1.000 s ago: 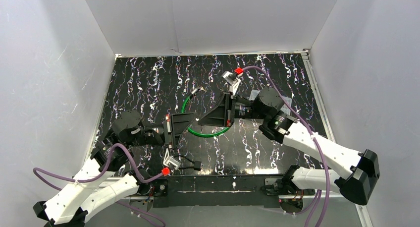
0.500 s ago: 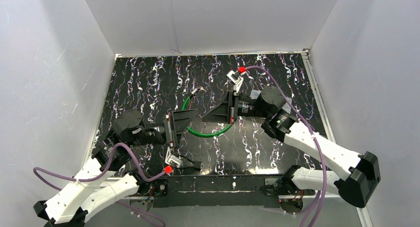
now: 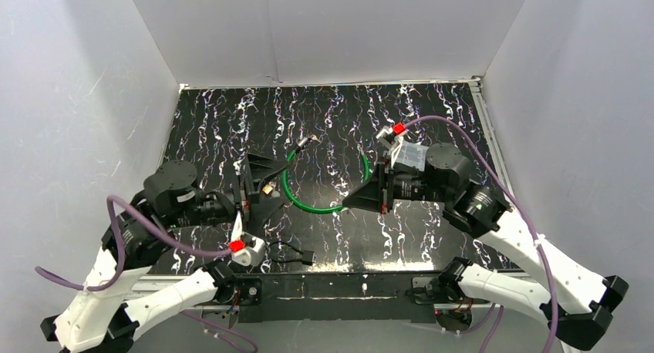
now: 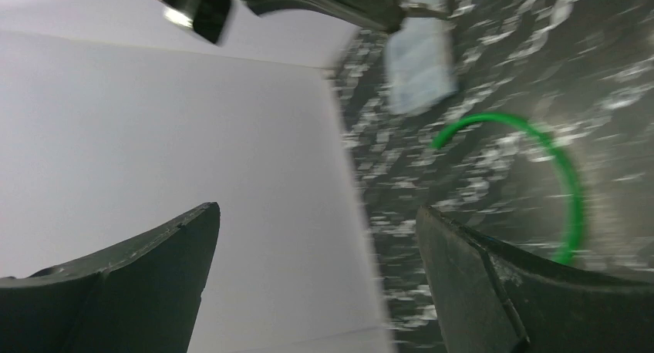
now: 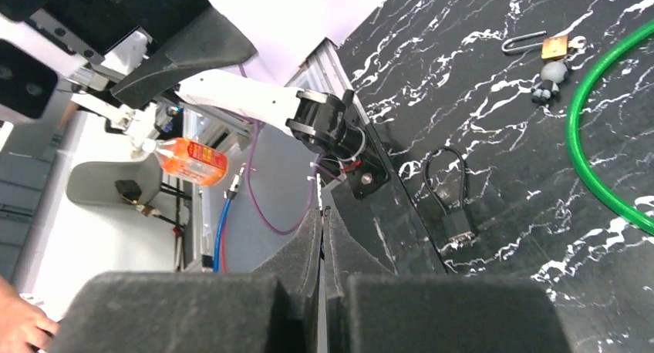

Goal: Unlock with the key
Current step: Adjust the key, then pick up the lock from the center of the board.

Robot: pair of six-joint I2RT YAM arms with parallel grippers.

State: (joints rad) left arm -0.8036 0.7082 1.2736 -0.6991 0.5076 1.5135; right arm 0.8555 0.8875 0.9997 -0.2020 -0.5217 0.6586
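Note:
A small brass padlock [image 5: 554,46] lies on the black marbled table with its silver shackle [image 5: 520,41] out to one side and a dark charm [image 5: 548,81] beside it. I cannot make out the key itself. From above, the padlock [image 3: 269,189] shows between the spread fingers of my left gripper [image 3: 283,185], which is open and holds nothing. In the blurred left wrist view the left gripper [image 4: 316,210] frames wall and table. My right gripper [image 3: 347,201] hovers right of the green ring. Its fingers [image 5: 322,210] are shut with nothing visible between them.
A green cable ring [image 3: 312,206] lies mid-table, with a small metal piece [image 3: 305,142] at its far end. A short black cable loop with a plug [image 5: 451,206] rests near the front rail [image 3: 339,280]. White walls enclose the table.
The two grippers met over the green ring and have drawn apart. The left one opened and pulled back left. The right one shut and retreated to the right.

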